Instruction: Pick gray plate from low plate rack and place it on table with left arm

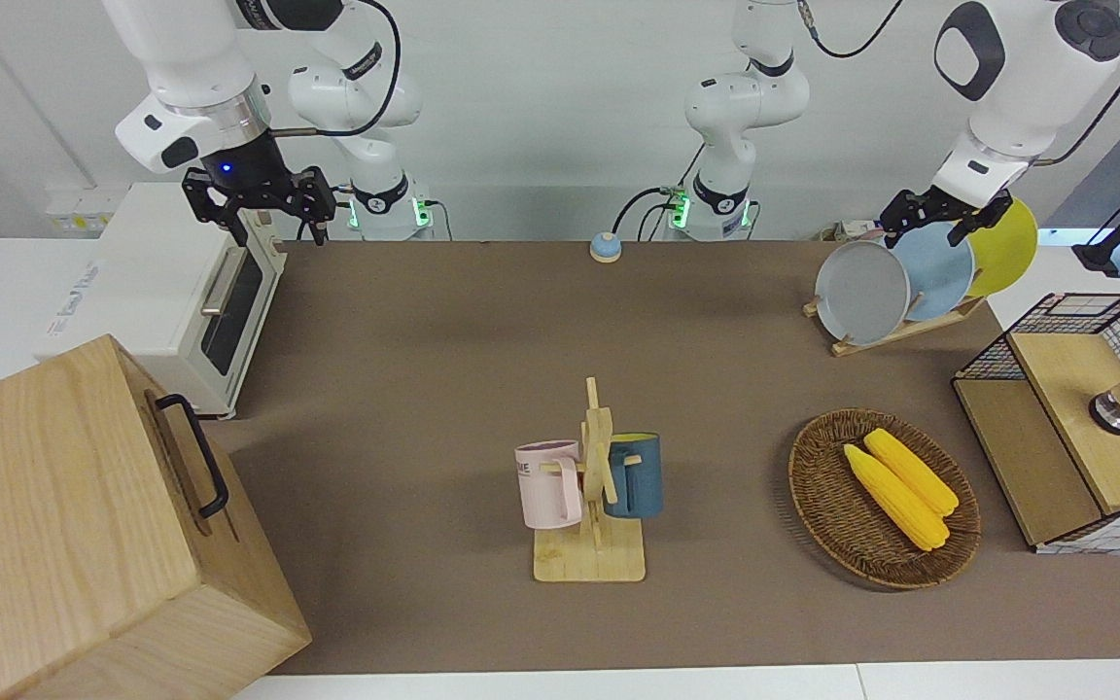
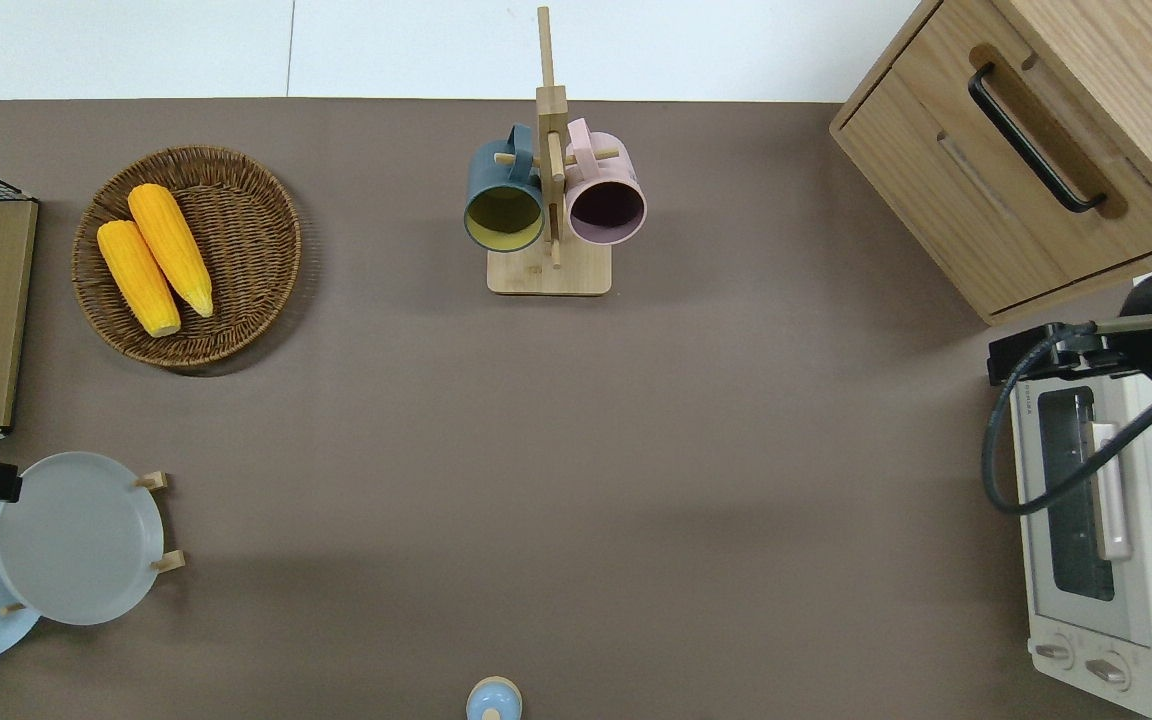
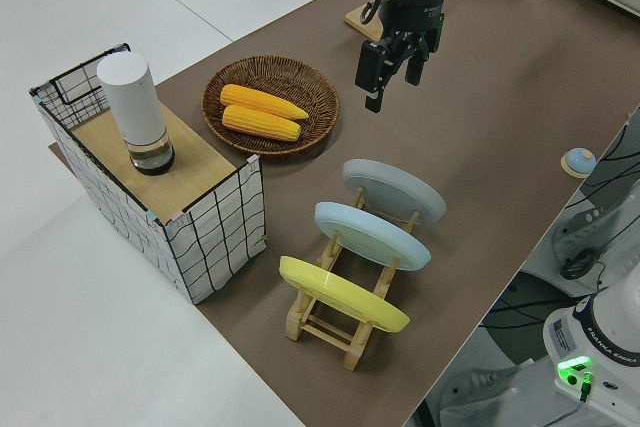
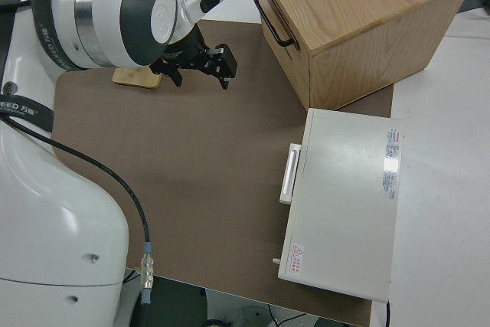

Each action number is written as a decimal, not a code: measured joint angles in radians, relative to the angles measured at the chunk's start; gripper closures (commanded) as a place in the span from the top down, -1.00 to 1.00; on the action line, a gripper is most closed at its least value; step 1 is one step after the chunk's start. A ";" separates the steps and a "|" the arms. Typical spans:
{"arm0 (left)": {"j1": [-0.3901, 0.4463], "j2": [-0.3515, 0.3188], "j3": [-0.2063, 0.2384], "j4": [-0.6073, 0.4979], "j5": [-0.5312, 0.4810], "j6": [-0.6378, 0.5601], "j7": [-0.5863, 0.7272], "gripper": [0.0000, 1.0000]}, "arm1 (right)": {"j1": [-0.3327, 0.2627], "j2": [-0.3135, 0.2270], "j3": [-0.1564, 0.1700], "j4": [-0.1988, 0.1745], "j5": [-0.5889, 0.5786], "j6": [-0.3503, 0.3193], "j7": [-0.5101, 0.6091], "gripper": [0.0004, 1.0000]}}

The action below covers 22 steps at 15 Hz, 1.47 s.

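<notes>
Wide bare counter [image 2: 636, 480] lay mid-frame in overhead view; mug stand [image 2: 548, 190] top centre, corn basket [image 2: 236, 250] upper left, toaster oven [image 2: 1101, 530] right edge blocked.

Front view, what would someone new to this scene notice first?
Probably the three plates leaning in the low plate rack at the left arm's end of the table: the gray plate, a light blue plate and a yellow plate, with the left gripper up above them. Next, the wicker basket holding two corn cobs, farther from the robots. The right arm is parked.
</notes>
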 measured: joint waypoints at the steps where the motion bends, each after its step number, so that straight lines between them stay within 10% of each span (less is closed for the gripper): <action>1: 0.003 -0.017 0.000 -0.041 0.002 0.030 0.000 1.00 | 0.000 0.000 0.000 0.000 0.000 0.000 0.000 0.97; 19: 0.070 -0.079 0.000 -0.435 0.051 0.418 0.002 0.99 | 0.000 0.000 0.000 0.000 0.000 0.000 0.000 0.97; 22: 0.071 -0.080 0.000 -0.440 0.051 0.423 0.002 0.61 | 0.000 0.000 0.000 0.000 0.000 0.000 0.000 0.97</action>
